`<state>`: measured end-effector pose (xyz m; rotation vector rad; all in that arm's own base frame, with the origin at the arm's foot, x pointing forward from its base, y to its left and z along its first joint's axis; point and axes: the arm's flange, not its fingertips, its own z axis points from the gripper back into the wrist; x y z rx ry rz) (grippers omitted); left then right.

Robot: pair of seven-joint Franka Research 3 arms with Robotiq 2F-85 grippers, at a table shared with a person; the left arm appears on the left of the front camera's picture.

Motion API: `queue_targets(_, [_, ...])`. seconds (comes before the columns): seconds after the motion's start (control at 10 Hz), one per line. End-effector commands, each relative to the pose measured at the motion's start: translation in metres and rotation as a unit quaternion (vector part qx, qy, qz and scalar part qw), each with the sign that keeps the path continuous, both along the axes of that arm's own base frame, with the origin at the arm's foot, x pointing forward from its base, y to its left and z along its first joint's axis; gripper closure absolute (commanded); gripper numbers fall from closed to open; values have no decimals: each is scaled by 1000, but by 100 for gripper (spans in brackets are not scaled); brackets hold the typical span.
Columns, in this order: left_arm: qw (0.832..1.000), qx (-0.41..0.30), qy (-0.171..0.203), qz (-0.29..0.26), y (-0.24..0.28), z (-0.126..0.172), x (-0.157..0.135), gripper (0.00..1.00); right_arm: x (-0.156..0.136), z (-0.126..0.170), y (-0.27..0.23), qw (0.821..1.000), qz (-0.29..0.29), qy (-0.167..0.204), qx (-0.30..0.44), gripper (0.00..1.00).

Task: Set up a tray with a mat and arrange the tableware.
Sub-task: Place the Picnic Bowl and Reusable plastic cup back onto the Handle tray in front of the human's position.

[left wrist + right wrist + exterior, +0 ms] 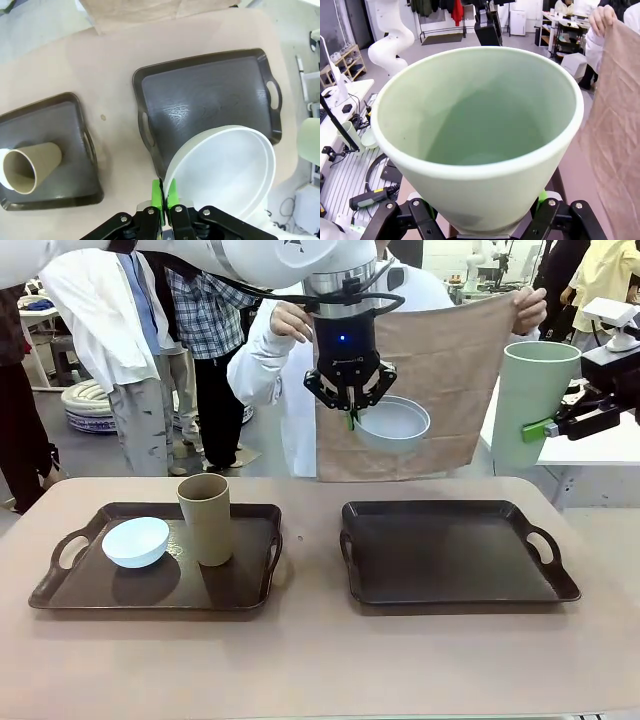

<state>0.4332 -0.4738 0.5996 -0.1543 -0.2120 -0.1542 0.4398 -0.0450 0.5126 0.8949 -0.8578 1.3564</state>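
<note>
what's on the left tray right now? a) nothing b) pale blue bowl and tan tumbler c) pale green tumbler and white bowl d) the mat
b: the pale blue bowl and the tan tumbler stand on the left tray, while the left fingers pinch the white-grey bowl in the air and the right fingers hold the pale green tumbler.

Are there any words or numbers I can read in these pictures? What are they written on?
None can be read.
The left tray, right tray, tan tumbler, green tumbler, blue bowl, white-grey bowl and mat are all plain, with no print.
Anything on the far desk is too small to read.
</note>
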Motion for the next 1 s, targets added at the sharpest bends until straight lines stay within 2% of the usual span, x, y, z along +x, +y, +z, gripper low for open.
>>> queue_targets(0.0, [1000, 1, -10, -5, 2, 2, 0, 100, -2, 2, 1, 1000, 6, -3, 6, 100])
queue_targets(0.9, [1000, 1, -10, -5, 2, 2, 0, 100, -2, 2, 1, 1000, 6, -3, 6, 100])
